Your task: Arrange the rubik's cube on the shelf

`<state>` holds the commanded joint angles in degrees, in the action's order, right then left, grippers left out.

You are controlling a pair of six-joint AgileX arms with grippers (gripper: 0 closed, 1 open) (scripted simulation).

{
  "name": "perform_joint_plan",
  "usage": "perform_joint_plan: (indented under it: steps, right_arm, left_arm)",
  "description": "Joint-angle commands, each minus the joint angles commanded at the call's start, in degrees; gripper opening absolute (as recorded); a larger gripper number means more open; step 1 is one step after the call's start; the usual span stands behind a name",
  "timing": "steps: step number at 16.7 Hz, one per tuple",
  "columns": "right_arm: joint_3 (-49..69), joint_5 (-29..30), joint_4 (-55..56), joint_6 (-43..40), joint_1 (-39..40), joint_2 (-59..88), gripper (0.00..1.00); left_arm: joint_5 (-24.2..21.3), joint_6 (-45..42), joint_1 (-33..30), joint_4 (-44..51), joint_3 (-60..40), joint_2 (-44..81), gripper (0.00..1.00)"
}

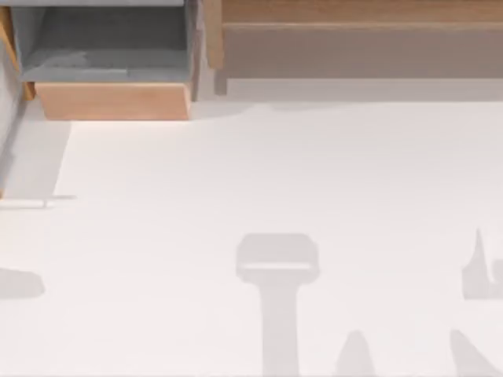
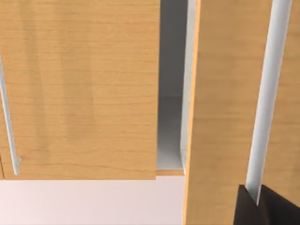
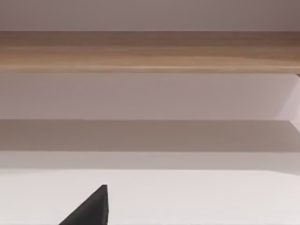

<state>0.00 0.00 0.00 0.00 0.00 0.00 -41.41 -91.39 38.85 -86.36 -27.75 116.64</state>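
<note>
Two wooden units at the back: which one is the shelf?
The shelf is the one at the top view's right: a long light-brown board with a tan-grey shadow beneath. The box at the left is shorter and grey-lined.

Wooden doors [image 2: 79, 89], metal handle [image 2: 267, 98], gap between.

We see a matt white table [image 1: 259, 181], smooth and plain, a shelf [image 1: 361, 11] of light grained wood at upper right of the top view, a wood-framed box [image 1: 114, 100] with flat grey lining at upper left, satin wooden doors [image 2: 79, 89] with a pale smooth handle [image 2: 267, 103]
</note>
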Motion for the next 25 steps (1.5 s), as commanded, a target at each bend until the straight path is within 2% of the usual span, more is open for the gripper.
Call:
perform_joint_plan:
  steps: [13,25]
  right_arm:
    - [0.0,0.0,0.0,0.0,0.0,0.0,1.0]
    - [0.0,0.0,0.0,0.0,0.0,0.0,1.0]
  left_arm:
    - [0.0,0.0,0.0,0.0,0.0,0.0,0.98]
    - [-1.2,-0.1,1.3,-0.9,1.5,-0.5,1.0]
